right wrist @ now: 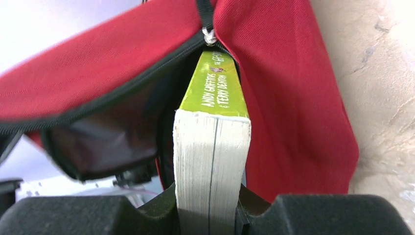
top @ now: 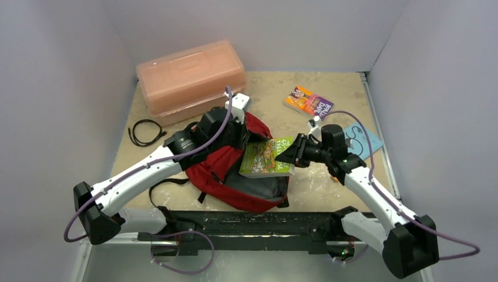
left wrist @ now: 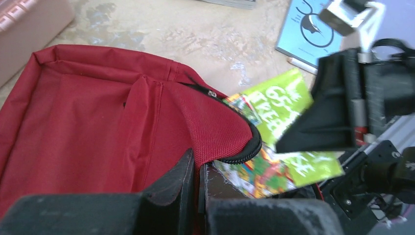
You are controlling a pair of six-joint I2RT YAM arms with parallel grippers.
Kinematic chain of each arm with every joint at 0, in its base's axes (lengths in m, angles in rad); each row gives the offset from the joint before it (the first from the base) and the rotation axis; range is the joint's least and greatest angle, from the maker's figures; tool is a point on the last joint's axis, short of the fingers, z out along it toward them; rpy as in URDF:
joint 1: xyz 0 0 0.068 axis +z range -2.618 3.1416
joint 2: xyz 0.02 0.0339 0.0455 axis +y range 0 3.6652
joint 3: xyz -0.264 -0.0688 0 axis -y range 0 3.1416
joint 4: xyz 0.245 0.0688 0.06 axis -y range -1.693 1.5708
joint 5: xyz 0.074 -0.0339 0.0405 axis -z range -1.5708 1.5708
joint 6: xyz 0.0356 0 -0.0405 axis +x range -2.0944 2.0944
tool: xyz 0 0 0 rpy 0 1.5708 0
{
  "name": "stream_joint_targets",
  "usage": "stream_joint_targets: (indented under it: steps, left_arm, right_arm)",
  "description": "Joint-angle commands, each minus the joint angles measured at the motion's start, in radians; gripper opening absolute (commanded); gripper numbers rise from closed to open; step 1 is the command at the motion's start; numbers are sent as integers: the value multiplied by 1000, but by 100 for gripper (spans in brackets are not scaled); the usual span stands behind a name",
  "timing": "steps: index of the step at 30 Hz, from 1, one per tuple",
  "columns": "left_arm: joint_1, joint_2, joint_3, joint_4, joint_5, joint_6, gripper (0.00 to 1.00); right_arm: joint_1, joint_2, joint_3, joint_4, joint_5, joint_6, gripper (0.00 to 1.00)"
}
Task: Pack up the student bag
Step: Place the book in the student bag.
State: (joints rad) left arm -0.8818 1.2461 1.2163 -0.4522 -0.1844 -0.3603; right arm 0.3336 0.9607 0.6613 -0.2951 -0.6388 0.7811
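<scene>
The dark red student bag (top: pixel 232 176) lies in the middle of the table between both arms. My left gripper (top: pixel 238 134) is shut on the red fabric edge of the bag's opening (left wrist: pixel 215 132), beside the black zipper, holding it up. My right gripper (top: pixel 289 155) is shut on a thick green book (top: pixel 267 157), clamping its page block (right wrist: pixel 210 161). The book's green spine (right wrist: pixel 218 83) points into the bag's open mouth, partly under the lifted flap. In the left wrist view the green cover (left wrist: pixel 288 132) pokes in under the zipper edge.
A translucent orange-pink plastic box (top: pixel 191 79) stands at the back left. A coiled black cable (top: pixel 144 132) lies left of the bag. An orange and purple book (top: pixel 308 101) and a light blue booklet (top: pixel 361 140) lie at the back right.
</scene>
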Motion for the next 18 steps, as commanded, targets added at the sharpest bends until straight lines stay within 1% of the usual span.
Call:
stream_joint_targets:
  steps: [1, 3, 6, 9, 11, 14, 18]
  left_arm:
    - [4, -47, 38, 44, 73, -76, 0]
    - [3, -40, 40, 54, 96, -100, 0]
    - [4, -20, 45, 76, 123, -139, 0]
    - [2, 14, 68, 83, 154, -173, 0]
    - [3, 32, 81, 97, 172, -180, 0]
    - [4, 53, 115, 95, 174, -171, 0]
    - [4, 66, 153, 79, 139, -119, 0]
  right_arm:
    - [-1, 68, -65, 563, 35, 320, 0]
    - [6, 123, -76, 682, 57, 379, 0]
    - [20, 206, -75, 805, 104, 453, 0]
    - [28, 325, -39, 906, 89, 509, 0]
    - [49, 382, 4, 894, 82, 491, 0]
    - [95, 437, 33, 863, 95, 413, 0]
    - [138, 508, 14, 943, 43, 365, 0]
